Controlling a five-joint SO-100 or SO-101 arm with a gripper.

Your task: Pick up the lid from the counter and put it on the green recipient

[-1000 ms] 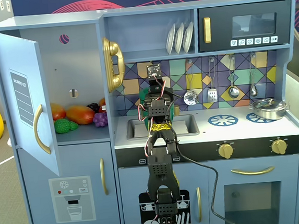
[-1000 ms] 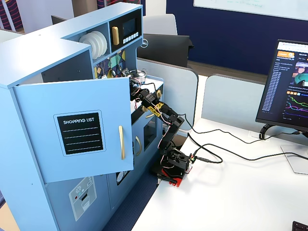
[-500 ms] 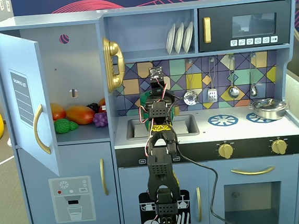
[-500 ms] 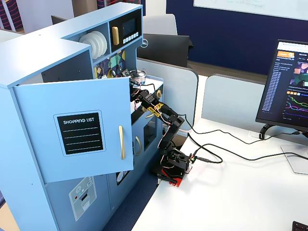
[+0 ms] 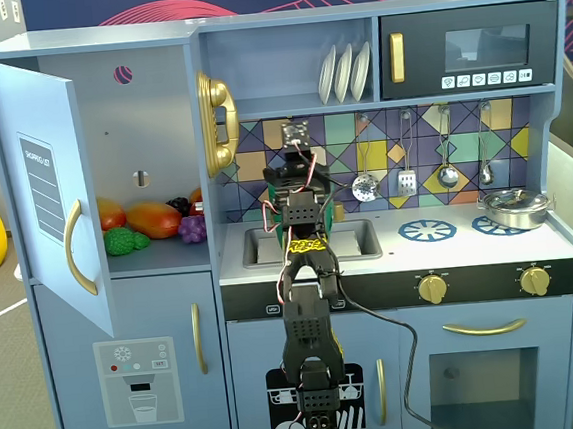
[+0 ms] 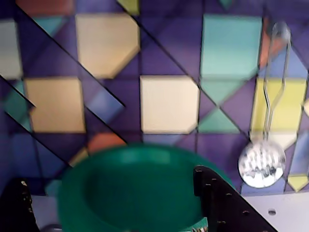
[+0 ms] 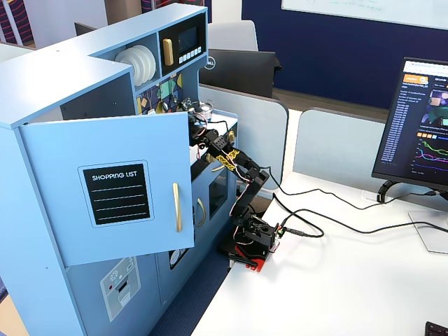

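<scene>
In the wrist view a round dark green thing (image 6: 130, 193) fills the lower middle, blurred, with a broad rim and a darker hollow centre. No handle shows on it, so it looks like the open top of the green recipient rather than the lid; I cannot be sure. My gripper (image 6: 110, 178) is open, its black fingers (image 6: 217, 203) wide apart on either side of the green thing. I see no separate lid in any view. In both fixed views the arm (image 5: 302, 218) (image 7: 225, 159) reaches over the sink to the back wall and hides its own gripper.
A colourful tiled backsplash (image 6: 169, 104) is close ahead, with a hanging slotted spoon (image 6: 261, 162) to the right. A sink (image 5: 354, 237), blue burner rings (image 5: 426, 229) and a steel pot (image 5: 515, 207) are on the counter. The fridge door (image 5: 48, 185) stands open at left.
</scene>
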